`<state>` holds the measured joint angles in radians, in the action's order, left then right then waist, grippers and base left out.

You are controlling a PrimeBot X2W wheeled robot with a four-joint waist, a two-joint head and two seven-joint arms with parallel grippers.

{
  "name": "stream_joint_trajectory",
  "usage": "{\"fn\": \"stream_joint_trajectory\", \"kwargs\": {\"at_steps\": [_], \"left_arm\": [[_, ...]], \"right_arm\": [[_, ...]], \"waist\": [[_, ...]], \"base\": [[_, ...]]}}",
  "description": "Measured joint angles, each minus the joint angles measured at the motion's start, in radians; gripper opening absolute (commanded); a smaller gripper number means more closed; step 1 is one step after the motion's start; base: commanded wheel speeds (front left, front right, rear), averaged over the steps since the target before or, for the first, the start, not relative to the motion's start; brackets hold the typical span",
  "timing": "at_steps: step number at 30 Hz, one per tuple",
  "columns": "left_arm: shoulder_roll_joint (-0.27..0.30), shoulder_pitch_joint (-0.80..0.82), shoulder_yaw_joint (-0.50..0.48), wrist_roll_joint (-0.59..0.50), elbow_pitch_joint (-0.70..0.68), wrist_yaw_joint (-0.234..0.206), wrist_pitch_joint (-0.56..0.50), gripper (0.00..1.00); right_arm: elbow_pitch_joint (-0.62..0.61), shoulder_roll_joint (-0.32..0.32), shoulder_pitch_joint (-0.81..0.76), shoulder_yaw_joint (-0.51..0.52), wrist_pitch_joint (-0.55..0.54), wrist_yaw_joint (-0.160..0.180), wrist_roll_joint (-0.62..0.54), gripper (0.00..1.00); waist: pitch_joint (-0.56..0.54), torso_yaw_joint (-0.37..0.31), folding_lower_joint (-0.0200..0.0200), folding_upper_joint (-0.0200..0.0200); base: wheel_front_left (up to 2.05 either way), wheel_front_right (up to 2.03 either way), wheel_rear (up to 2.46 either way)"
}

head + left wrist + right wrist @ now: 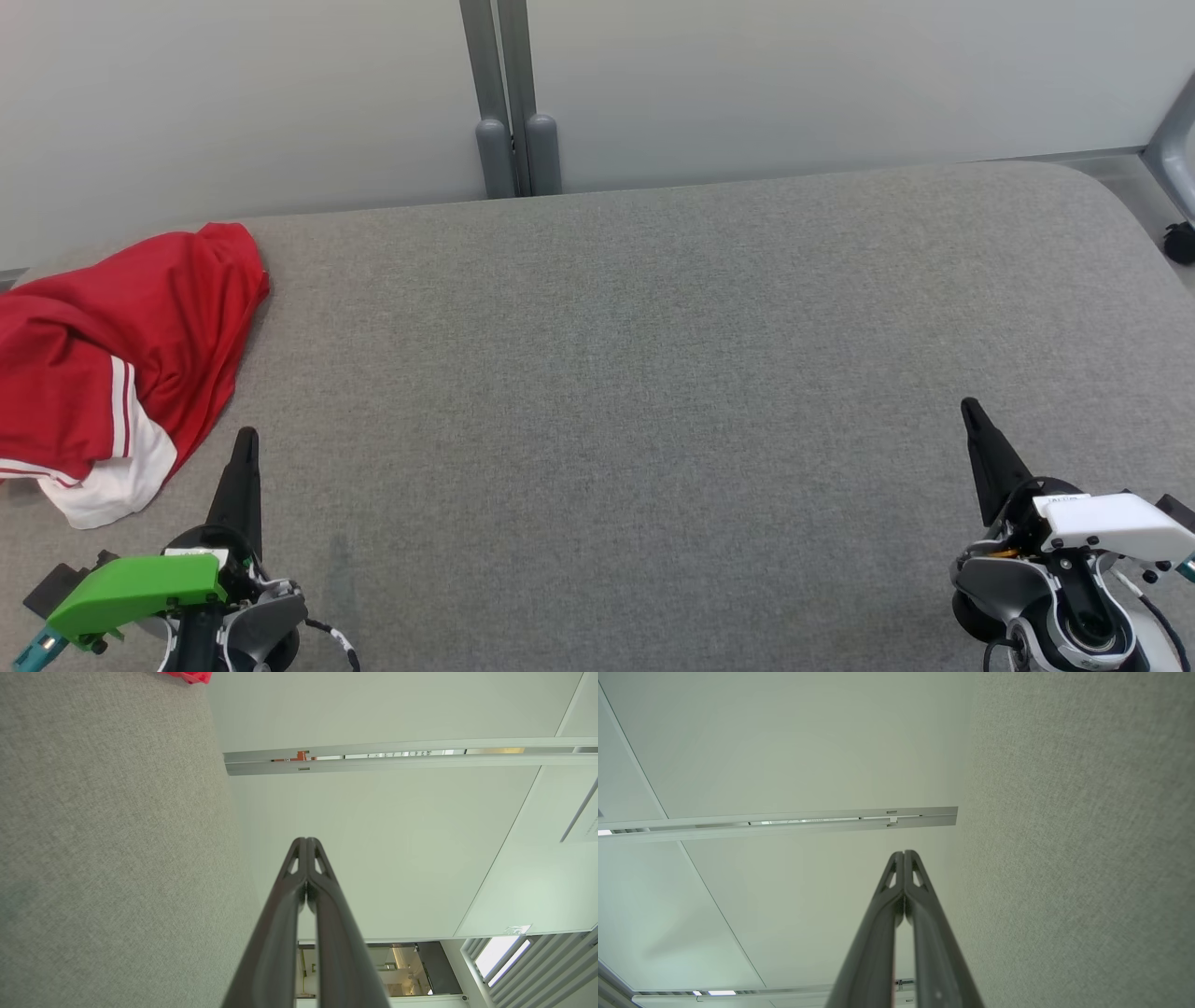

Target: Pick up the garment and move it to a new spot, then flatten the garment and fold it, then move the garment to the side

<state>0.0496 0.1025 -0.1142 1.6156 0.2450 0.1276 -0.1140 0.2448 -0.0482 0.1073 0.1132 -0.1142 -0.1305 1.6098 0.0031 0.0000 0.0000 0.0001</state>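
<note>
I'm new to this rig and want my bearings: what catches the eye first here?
The crumpled red garment with white stripes, heaped at the far left of the grey surface, stands out at once. Next come the left gripper and the right gripper at the near edge, both shut and empty.
</note>
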Motion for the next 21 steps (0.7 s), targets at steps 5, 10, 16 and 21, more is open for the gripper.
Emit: {"fn": "stream_joint_trajectory", "kwargs": {"at_steps": [5,10,16,21], "left_arm": [[0.0,0.0,0.0,0.0,0.0,0.0,0.0,0.0],[0.0,0.0,0.0,0.0,0.0,0.0,0.0,0.0],[0.0,0.0,0.0,0.0,0.0,0.0,0.0,0.0],[0.0,0.0,0.0,0.0,0.0,0.0,0.0,0.0]], "right_arm": [[0.0,0.0,0.0,0.0,0.0,0.0,0.0,0.0],[0.0,0.0,0.0,0.0,0.0,0.0,0.0,0.0],[0.0,0.0,0.0,0.0,0.0,0.0,0.0,0.0],[0.0,0.0,0.0,0.0,0.0,0.0,0.0,0.0]], "waist": [[0.0,0.0,0.0,0.0],[0.0,0.0,0.0,-0.0001],[0.0,0.0,0.0,0.0],[0.0,0.0,0.0,0.0]], "base": [[0.0,0.0,0.0],[0.0,0.0,0.0],[0.0,0.0,0.0],[0.0,0.0,0.0]]}}
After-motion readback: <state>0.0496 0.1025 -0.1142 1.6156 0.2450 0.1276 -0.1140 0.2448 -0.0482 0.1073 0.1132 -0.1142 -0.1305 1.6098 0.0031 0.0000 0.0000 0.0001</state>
